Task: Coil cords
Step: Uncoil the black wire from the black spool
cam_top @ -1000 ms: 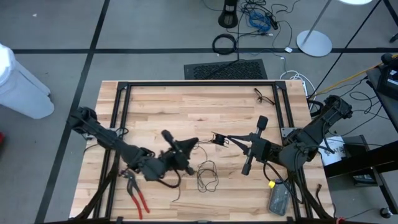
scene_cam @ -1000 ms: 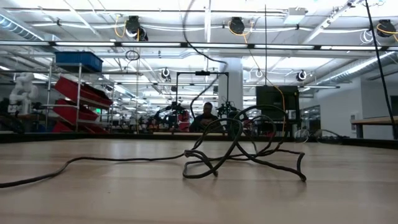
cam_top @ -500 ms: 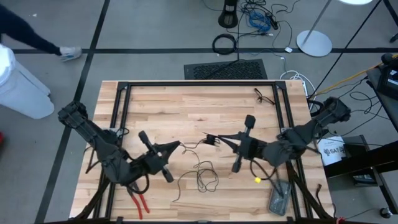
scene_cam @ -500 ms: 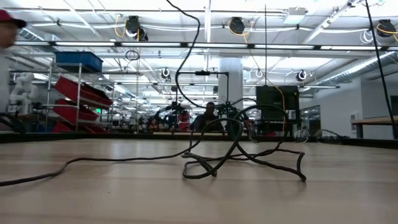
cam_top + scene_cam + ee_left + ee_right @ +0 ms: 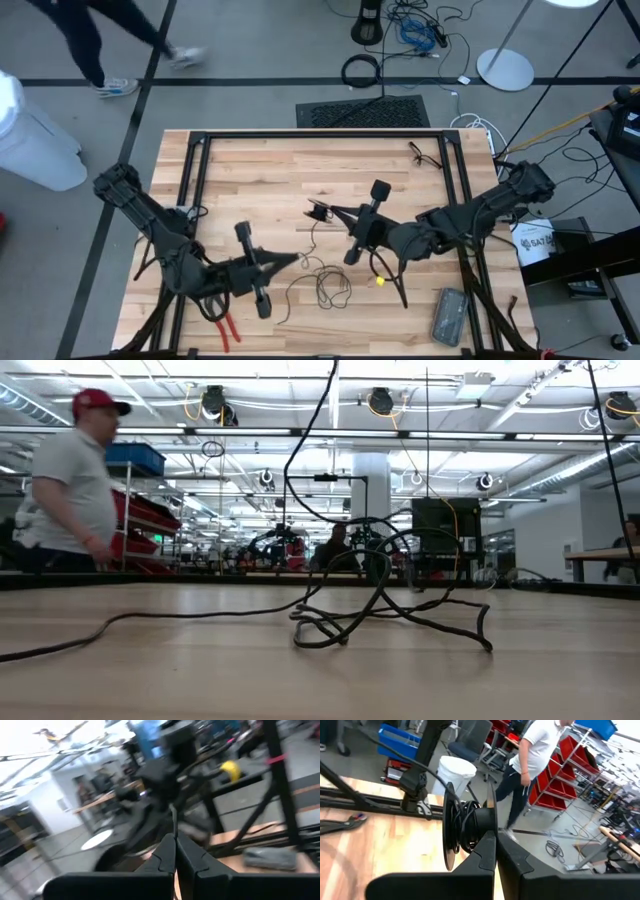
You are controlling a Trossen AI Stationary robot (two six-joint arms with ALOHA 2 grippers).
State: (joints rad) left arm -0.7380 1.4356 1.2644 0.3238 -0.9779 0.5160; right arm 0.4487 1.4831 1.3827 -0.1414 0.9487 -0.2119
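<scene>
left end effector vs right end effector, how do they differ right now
The left end effector pinches the thin loose cord; the right end effector pinches the round spool with cord wound on it. The left one sits nearer the pliers; the right one is over the middle of the table. Both are shut, and they point toward each other.

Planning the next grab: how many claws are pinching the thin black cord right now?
1. The left claw is shut on the thin black cord near the table's front; the right claw is shut on its spool near the middle. Loose loops lie between them.
</scene>
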